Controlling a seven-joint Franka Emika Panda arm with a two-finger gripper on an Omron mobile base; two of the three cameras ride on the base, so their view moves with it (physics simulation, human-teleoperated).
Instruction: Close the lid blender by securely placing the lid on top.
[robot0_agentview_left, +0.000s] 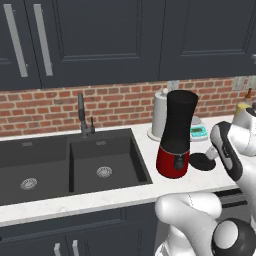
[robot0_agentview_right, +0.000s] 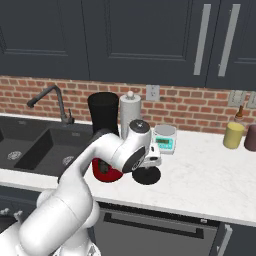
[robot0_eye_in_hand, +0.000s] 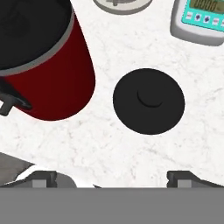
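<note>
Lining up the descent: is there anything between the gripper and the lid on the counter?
Nothing. In the hand view the open gripper looks down on the lid, with bare white counter between the fingertips and the disc.

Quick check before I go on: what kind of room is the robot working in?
A home-style kitchen, by the look of it: a dark double sink with a faucet, a brick backsplash under dark cabinets, and a blender on the counter.
</note>
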